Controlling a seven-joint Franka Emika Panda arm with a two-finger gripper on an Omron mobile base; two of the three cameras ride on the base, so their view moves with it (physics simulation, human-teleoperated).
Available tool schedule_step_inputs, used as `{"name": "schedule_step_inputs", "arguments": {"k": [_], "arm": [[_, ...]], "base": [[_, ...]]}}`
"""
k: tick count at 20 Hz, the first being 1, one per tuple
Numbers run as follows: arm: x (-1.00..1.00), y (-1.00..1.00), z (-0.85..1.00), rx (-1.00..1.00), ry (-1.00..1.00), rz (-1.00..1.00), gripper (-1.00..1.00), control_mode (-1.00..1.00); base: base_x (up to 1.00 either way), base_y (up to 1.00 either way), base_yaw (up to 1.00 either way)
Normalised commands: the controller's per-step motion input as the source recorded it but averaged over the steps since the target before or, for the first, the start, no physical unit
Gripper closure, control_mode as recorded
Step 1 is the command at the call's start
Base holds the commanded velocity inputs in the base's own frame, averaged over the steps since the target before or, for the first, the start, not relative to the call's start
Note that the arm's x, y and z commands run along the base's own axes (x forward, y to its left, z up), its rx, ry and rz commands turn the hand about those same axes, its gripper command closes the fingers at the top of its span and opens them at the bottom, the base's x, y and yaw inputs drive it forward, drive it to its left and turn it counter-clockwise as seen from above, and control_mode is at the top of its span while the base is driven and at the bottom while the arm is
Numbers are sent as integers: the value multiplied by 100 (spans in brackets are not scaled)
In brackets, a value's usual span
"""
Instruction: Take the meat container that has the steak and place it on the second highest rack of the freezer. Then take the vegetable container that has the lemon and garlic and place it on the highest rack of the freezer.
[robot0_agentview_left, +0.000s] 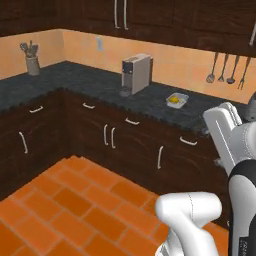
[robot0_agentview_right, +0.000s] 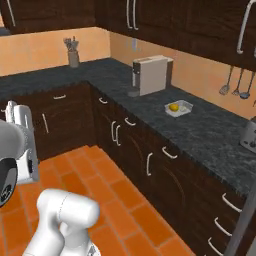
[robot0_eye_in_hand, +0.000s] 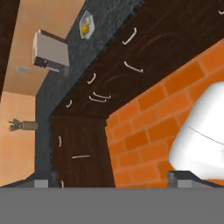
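**Operator:** What do you have in the left base view?

**Inspector:** You are looking at an L-shaped dark speckled counter (robot0_agentview_left: 90, 82) over dark wood cabinets (robot0_agentview_left: 125, 145). A clear container (robot0_agentview_left: 177, 100) sits on the counter's right stretch, well right of the beige coffee machine (robot0_agentview_left: 136, 73). The lemon (robot0_agentview_left: 173, 100) shows as a yellow spot inside it; the garlic is too small to make out. A utensil holder (robot0_agentview_left: 33, 64) stands far left, and ladles (robot0_agentview_left: 227, 70) hang on the wall at far right. The floor (robot0_agentview_left: 75, 205) is orange tile.

**Operator:** And the right base view?

**Inspector:** You see the same container (robot0_agentview_right: 179, 108) near the middle of the counter (robot0_agentview_right: 200, 130), just right of the coffee machine (robot0_agentview_right: 152, 75) and apart from it. The lemon (robot0_agentview_right: 173, 107) lies in its left part. A pale shape beside it may be the garlic; you cannot confirm that. A toaster (robot0_agentview_right: 248, 135) sits at the right edge, the utensil holder (robot0_agentview_right: 73, 57) in the far corner.

**Operator:** Hand view, and the claw?

**Inspector:** The view is rolled. You find the claw (robot0_eye_in_hand: 113, 180) at the bottom, its two dark tips standing wide apart, released, nothing between them. It faces cabinet fronts (robot0_eye_in_hand: 78, 148) and floor tile (robot0_eye_in_hand: 148, 127). The container (robot0_eye_in_hand: 86, 25) with the lemon (robot0_eye_in_hand: 84, 29) lies far off, near the top, well away from the claw, with the coffee machine (robot0_eye_in_hand: 50, 52) to its lower left.
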Motion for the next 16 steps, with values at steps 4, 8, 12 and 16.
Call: {"name": "schedule_step_inputs", "arguments": {"k": [4,8,12,16], "arm": [[0,0,0,0,0,0,-100,100],[0,0,0,0,0,0,-100,100],[0,0,0,0,0,0,-100,100],[0,0,0,0,0,0,-100,100]], "base": [[100,79,-65],[100,83,-66],[100,82,-62],[100,30,-45]]}}
